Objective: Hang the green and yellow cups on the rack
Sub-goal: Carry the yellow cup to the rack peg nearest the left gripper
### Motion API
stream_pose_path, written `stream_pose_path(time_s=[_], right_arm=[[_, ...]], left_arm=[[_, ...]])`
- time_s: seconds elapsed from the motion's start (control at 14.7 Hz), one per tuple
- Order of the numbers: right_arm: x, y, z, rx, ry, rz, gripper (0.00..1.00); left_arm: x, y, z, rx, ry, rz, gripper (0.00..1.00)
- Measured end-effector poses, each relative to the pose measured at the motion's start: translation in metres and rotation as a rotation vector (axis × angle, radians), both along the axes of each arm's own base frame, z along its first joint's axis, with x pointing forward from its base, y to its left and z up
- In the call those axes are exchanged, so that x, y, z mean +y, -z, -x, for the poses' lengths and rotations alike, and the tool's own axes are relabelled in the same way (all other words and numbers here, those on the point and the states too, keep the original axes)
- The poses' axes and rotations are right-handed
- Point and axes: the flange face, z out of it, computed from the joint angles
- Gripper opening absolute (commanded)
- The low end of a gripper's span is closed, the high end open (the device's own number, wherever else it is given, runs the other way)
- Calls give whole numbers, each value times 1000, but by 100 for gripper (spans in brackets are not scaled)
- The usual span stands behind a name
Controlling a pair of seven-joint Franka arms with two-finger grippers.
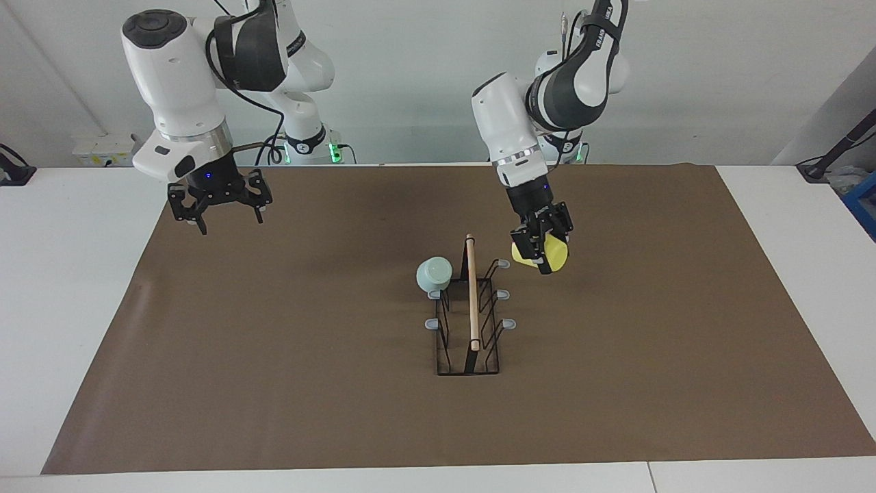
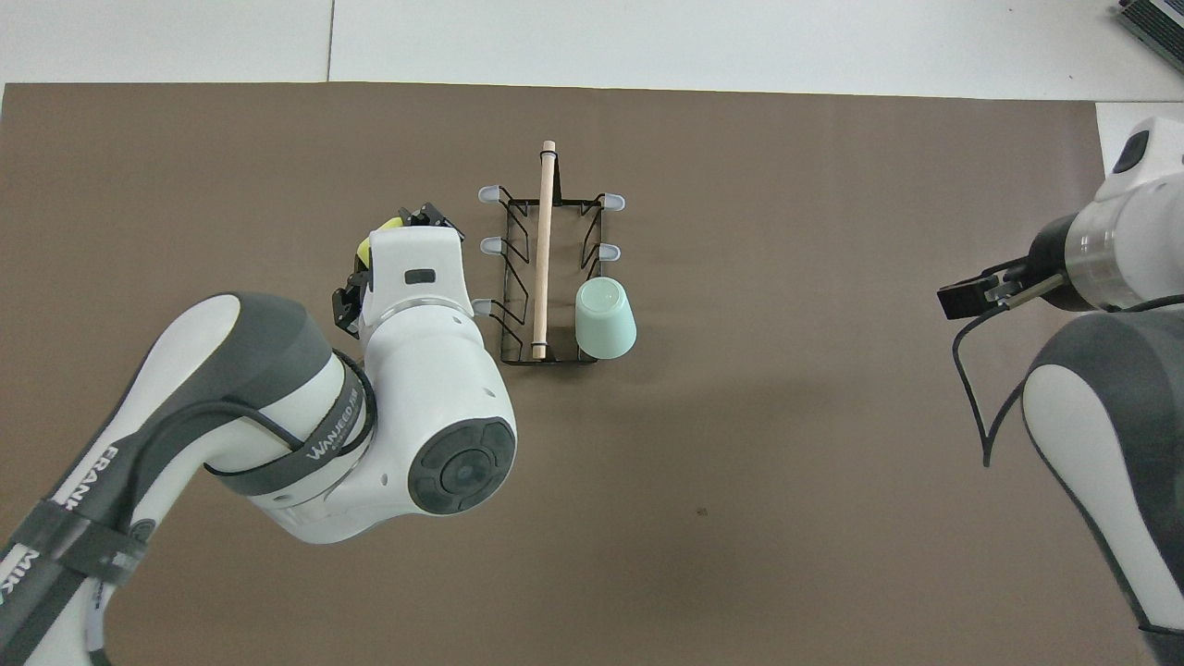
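Brown paper covers most of the table (image 1: 82, 287), its white top showing as bare strips along each end and the edge farthest from the robots; the rack (image 1: 471, 311) stands alone near the middle of the paper with wide open surface on every side. Over the paper at the rack's left-arm side hangs the left gripper (image 1: 543, 252), tilted, its fingers clamped on the yellow cup (image 1: 540, 256) — the cup lies on its side in the grip, just beside the peg (image 1: 503, 263) nearest the robots on that side, and whether it touches the peg cannot be told; in the overhead view the wrist hides most of the cup (image 2: 364, 250). The green cup (image 1: 433, 274) sits tipped on the peg nearest the robots on the rack's right-arm side, base outward; the remaining five grey-tipped pegs are bare. Near its own end of the table the right gripper (image 1: 228, 213) is moving, raised over the paper, fingers spread and holding nothing.
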Motion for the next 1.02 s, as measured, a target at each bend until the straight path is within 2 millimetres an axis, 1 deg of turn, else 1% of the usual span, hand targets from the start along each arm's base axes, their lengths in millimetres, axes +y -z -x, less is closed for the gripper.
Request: stream_pose_path(time_s=[0.27, 0.34, 0.48, 0.68, 1.02], right_arm=[[-2, -39, 12, 49, 121, 0, 100], [-2, -44, 12, 48, 147, -1, 100], [-3, -43, 11, 53, 184, -3, 100], [-6, -37, 8, 63, 196, -4, 100], [-10, -37, 8, 62, 210, -7, 100]], left_arm=[[-8, 12, 11, -96, 6, -22, 0], [-8, 16, 12, -131, -6, -21, 0], [-10, 24, 16, -179, -37, -20, 0], [-20, 38, 26, -221, -67, -41, 0], [-35, 72, 35, -270, -109, -56, 0]])
